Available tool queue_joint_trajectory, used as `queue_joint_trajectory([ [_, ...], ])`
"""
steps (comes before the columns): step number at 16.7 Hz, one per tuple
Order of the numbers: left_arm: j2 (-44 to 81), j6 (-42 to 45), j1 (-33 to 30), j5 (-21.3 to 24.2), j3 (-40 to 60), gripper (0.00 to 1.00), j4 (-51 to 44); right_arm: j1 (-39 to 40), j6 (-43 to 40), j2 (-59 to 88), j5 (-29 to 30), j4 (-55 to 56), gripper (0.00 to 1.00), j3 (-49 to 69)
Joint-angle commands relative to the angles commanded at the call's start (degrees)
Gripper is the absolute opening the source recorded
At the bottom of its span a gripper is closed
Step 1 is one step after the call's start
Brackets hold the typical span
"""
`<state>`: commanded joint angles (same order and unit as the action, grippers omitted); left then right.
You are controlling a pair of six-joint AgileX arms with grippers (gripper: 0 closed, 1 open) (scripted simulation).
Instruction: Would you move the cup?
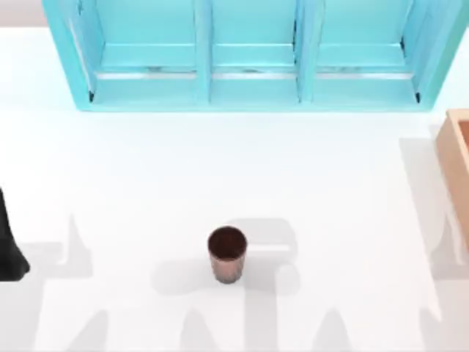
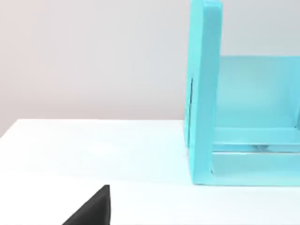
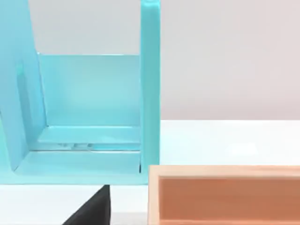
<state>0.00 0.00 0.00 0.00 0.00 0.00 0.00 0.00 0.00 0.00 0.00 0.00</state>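
Observation:
The cup [image 1: 226, 253], a small coppery-brown tumbler with a dark inside, stands upright on the white table [image 1: 146, 169], near the front edge and about midway across. My left gripper [image 1: 10, 242] is a dark shape at the table's far left edge, well apart from the cup. A black part of it [image 2: 91, 210] shows low in the left wrist view. A black part of my right gripper [image 3: 91, 208] shows low in the right wrist view. Nothing is held by either.
A light blue cabinet [image 1: 249, 81] with three open compartments spans the back of the table. A tan wooden box [image 1: 458, 158] sits at the right edge; its wall [image 3: 225, 194] stands close before the right wrist camera.

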Motion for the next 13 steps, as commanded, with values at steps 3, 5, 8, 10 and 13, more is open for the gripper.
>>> queue_joint_trajectory([
  [3, 0.57, -0.35, -0.19, -0.05, 0.56, 1.0, -0.56, 0.0, 0.0, 0.0, 0.0, 0.0, 1.0, 0.0],
  [5, 3.5, -2.08, -1.15, -0.31, 3.47, 1.0, -3.44, 0.0, 0.0, 0.0, 0.0, 0.0, 1.0, 0.0],
  [8, 12.38, -6.74, -3.96, -0.9, 12.14, 1.0, -12.12, 0.0, 0.0, 0.0, 0.0, 0.0, 1.0, 0.0],
  [10, 21.26, -10.8, -6.67, -1.32, 20.19, 1.0, -20.3, 0.0, 0.0, 0.0, 0.0, 0.0, 1.0, 0.0],
  [13, 38.31, -17.66, -11.82, -1.81, 34.26, 1.0, -34.72, 0.0, 0.0, 0.0, 0.0, 0.0, 1.0, 0.0],
])
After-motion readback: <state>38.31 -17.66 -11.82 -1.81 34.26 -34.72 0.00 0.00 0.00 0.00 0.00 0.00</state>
